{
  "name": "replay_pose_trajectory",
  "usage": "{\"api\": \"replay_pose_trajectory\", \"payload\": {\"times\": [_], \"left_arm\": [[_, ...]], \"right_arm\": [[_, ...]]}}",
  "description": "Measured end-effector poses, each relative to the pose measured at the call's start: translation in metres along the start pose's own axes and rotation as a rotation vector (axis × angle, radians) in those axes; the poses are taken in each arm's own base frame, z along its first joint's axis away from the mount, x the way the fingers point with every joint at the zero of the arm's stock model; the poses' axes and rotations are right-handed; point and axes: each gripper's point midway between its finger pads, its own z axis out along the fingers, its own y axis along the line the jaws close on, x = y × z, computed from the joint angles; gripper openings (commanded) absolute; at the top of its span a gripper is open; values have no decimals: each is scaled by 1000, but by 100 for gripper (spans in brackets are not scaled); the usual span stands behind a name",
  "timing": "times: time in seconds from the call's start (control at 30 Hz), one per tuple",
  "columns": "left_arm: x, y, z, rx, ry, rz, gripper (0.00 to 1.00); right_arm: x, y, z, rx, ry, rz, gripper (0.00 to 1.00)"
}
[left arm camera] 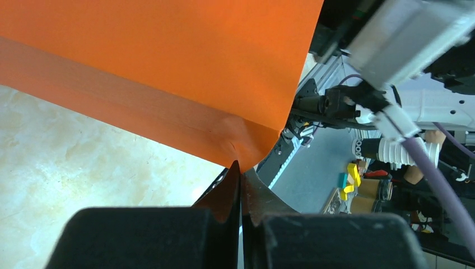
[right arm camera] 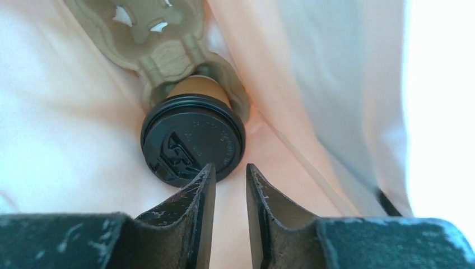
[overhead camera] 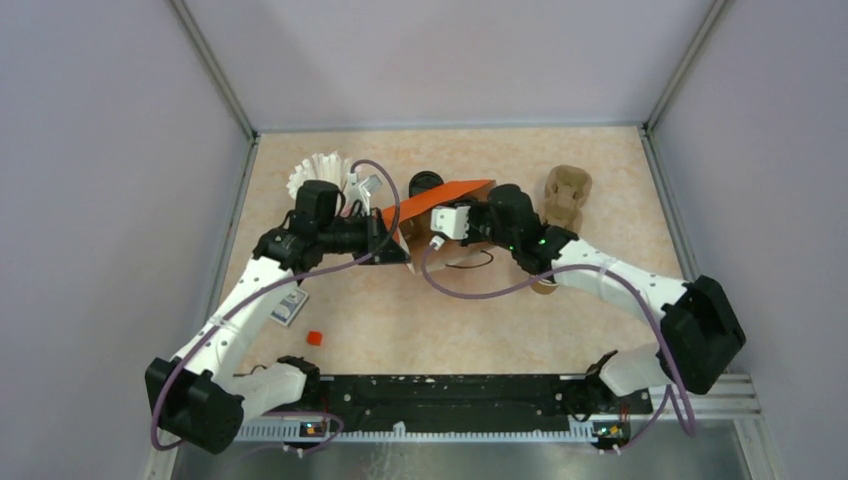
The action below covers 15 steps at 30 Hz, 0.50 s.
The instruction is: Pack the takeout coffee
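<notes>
Takeout coffee (right arm camera: 193, 147) stands in a socket of a moulded pulp carrier (right arm camera: 162, 56), left of centre in the right wrist frame. Its black lid faces the camera and a sliver of brown cup shows behind it. Pale, glowing walls close in on all sides, so we judge that cup and carrier lie inside the orange bag (overhead camera: 440, 198), which sits at the centre of the overhead frame. From above we cannot see the takeout coffee at all.

The right end effector (right arm camera: 230, 171) has its 2 fingers a narrow gap apart with nothing between them. 1 fingertip overlaps the lid's lower rim in the picture, and we cannot tell whether it touches. The left end effector (left arm camera: 241, 168) is fully closed, and the bag's folded corner runs into its tips, so we read it as pinching the bag and holding it up off the table (left arm camera: 84, 168).

We judge that the placing step is done and the retreat is in hand. The next move calls for drawing the right end effector straight back out of the bag mouth, clear of the lid so the cup does not tip. The left grip should keep the bag steady until then.
</notes>
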Motion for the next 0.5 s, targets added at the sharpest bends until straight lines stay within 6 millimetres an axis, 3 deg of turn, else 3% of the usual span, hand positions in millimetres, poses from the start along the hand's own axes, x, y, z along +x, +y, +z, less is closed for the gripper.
{"api": "replay_pose_trajectory", "payload": {"times": [0.3, 0.5], "left_arm": [[-7, -5, 0, 5, -5, -26, 0], [-17, -14, -2, 13, -20, -50, 0]], "right_arm": [[-27, -16, -47, 24, -96, 58, 26], [-53, -21, -75, 12, -203, 195, 30]]}}
